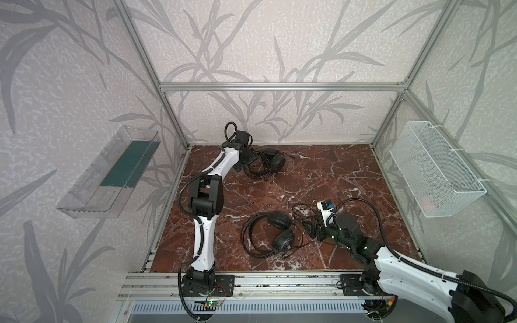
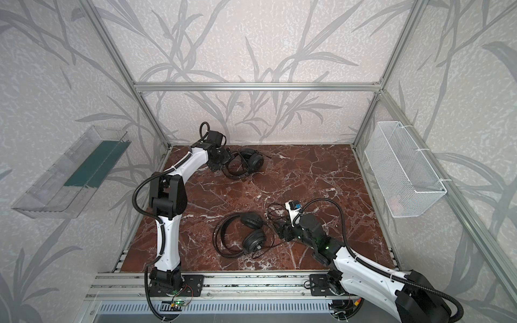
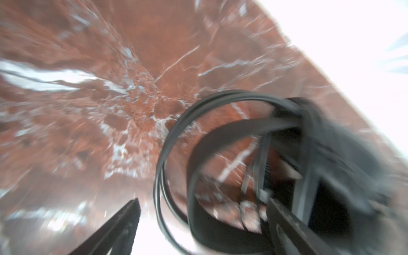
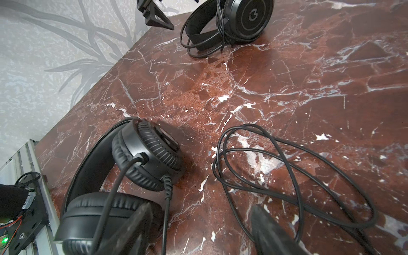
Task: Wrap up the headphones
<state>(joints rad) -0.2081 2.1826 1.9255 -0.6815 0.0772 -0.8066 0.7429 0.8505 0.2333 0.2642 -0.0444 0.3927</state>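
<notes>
Two black headphones lie on the red marble table [image 1: 330, 173]. The far headphones [image 1: 275, 160] [image 2: 254, 162] [image 4: 249, 17] sit near the back wall with their cable looped around the headband. My left gripper [image 1: 247, 165] [image 3: 203, 201] is at that headband, open wide; the thin wires and strap pass between the jaws without being pinched. The near headphones [image 1: 282, 240] [image 4: 141, 163] lie front centre, earcups up. Their loose cable [image 1: 303, 209] [image 4: 287, 165] is coiled on the table to the right. My right gripper [image 1: 312, 228] [image 4: 201, 220] hovers low and open between earcup and coil, a strand of cable running between its fingers.
A clear plastic bin [image 1: 112, 173] hangs on the left wall and a white mesh basket [image 1: 436, 170] on the right wall. Aluminium rails [image 1: 279, 279] run along the front edge, where both arm bases stand. Frame posts close the table's back corners.
</notes>
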